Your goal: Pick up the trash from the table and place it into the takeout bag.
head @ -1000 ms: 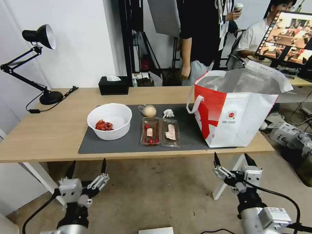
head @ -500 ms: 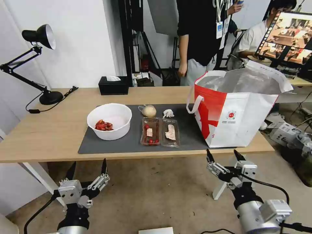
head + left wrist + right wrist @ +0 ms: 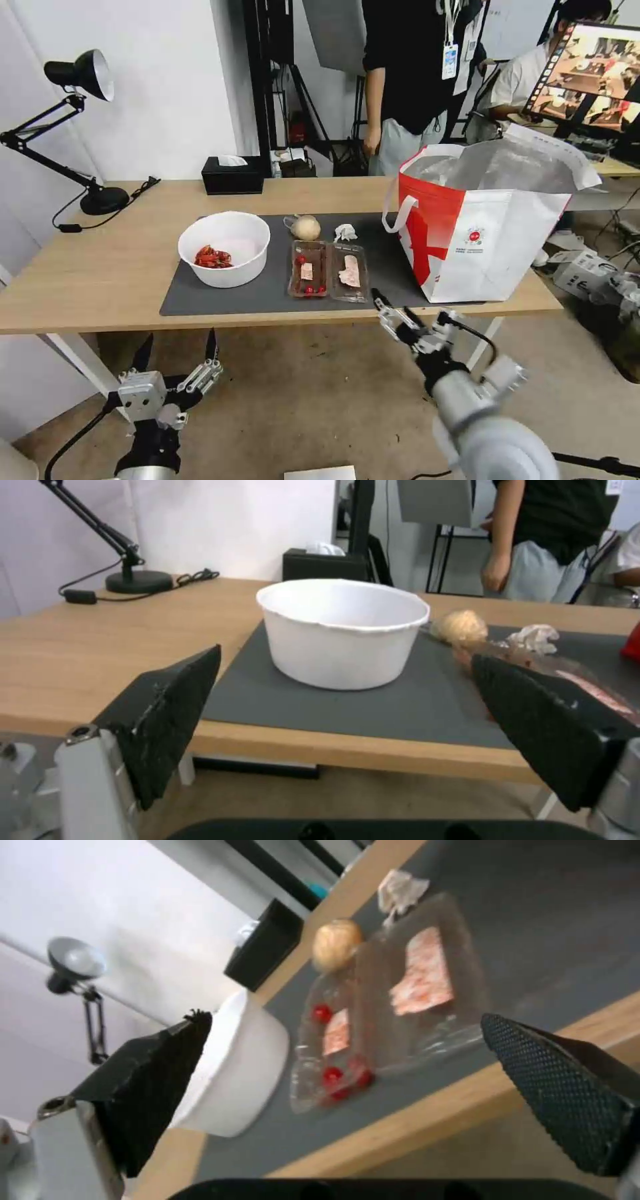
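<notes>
1. Here my right gripper (image 3: 393, 309) hangs at the table's (image 3: 100, 267) front edge, just before the tray (image 3: 328, 270), jaws apart and empty.
2. My left gripper (image 3: 177, 348) waits low before the table, fingers spread.
3. Bowl (image 3: 225, 249), ball (image 3: 306, 227) and tissue (image 3: 345, 232) sit on the mat (image 3: 267, 293); the bag (image 3: 487, 227) stands at its right end.

Mid-frame on the table (image 3: 100, 267), a white bowl (image 3: 225, 257) holding red scraps sits left of a clear two-compartment tray (image 3: 328, 270). Behind the tray lie a wrapped beige ball (image 3: 306, 227) and crumpled tissue (image 3: 345, 233). The red-and-white takeout bag (image 3: 487, 227) stands open at right.
</notes>
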Robot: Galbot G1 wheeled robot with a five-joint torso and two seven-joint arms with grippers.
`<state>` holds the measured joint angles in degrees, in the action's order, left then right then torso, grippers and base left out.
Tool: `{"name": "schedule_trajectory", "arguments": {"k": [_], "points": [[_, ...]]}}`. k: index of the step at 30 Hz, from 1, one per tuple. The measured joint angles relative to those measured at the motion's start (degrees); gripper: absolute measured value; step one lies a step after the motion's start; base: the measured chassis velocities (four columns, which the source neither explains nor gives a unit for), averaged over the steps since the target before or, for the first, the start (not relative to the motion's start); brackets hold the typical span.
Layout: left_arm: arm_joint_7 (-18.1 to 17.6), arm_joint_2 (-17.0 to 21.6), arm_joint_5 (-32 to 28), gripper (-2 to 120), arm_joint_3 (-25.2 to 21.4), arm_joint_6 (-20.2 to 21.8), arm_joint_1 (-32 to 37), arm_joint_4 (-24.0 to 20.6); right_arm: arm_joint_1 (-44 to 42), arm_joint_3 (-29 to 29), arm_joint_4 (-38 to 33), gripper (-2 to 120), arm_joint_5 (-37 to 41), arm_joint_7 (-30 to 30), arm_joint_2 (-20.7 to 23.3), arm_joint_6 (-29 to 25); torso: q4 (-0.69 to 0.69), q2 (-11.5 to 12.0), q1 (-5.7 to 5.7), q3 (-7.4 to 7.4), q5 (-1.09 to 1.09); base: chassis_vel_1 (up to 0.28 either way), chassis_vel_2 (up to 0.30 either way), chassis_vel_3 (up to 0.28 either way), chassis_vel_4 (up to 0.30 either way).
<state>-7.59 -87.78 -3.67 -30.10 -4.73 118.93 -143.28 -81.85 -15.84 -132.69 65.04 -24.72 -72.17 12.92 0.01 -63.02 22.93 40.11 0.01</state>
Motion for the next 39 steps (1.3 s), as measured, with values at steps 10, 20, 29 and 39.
{"name": "schedule_trajectory", "arguments": {"k": [10,20,29,39], "points": [[0.0,0.4,0.5,100,-0.6,0.4,0.6,0.0,8.9,4.0,4.7,100,15.4,-9.6,-4.1,-4.7,0.0,0.0,0.0,0.0,-0.01,0.0,0.0,0.0,0.0],[0.0,0.5,0.4,100,-1.2,0.5,0.7,0.0,14.1,5.1,9.2,100,23.2,-17.9,-8.8,-9.8,-0.01,0.0,0.0,0.0,-0.01,0.0,0.0,0.0,0.0],[0.0,0.5,0.4,100,-1.5,0.6,0.8,0.0,15.4,6.6,11.4,100,23.8,-20.4,-12.3,-12.0,-0.01,0.0,0.0,-0.01,-0.01,0.0,0.0,0.0,0.0],[0.0,0.8,0.1,100,-1.7,0.6,0.8,0.0,16.4,6.9,13.3,100,23.7,-21.8,-14.8,-13.2,-0.01,0.0,0.0,-0.01,-0.01,0.0,0.0,0.0,0.0]]}}
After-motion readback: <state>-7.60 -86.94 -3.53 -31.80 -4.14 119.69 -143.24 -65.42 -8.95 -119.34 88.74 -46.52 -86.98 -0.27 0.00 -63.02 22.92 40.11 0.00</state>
